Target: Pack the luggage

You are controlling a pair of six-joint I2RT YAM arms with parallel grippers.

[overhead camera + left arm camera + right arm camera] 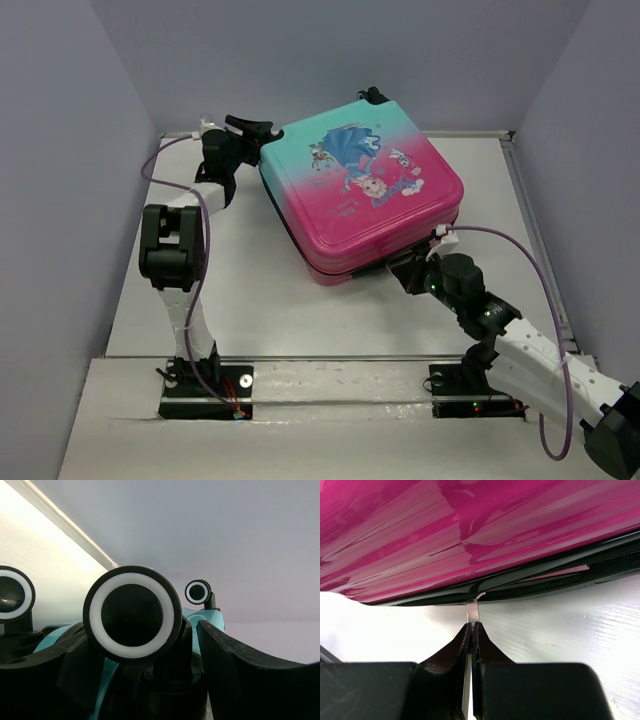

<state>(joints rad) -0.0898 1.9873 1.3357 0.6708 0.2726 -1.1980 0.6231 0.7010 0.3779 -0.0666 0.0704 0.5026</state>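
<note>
Right gripper (471, 630): clamped on zipper pull (472, 612)
Left gripper (258, 131): spread around wheel (132, 613)
Risk: thin pull may slip; luggage (365, 190) may slide

We read no text, label, brand or number anywhere. The luggage (340, 225) bears only a cartoon figure (372, 183); any lettering beside it is too small to tell.

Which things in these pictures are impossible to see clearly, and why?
Inside of the luggage: top view, closed shell hides it.
Hold of the left gripper: left wrist view, a wheel fills the gap; contact unclear.
Lower end of the zipper pull: right wrist view, right gripper covers it.
</note>
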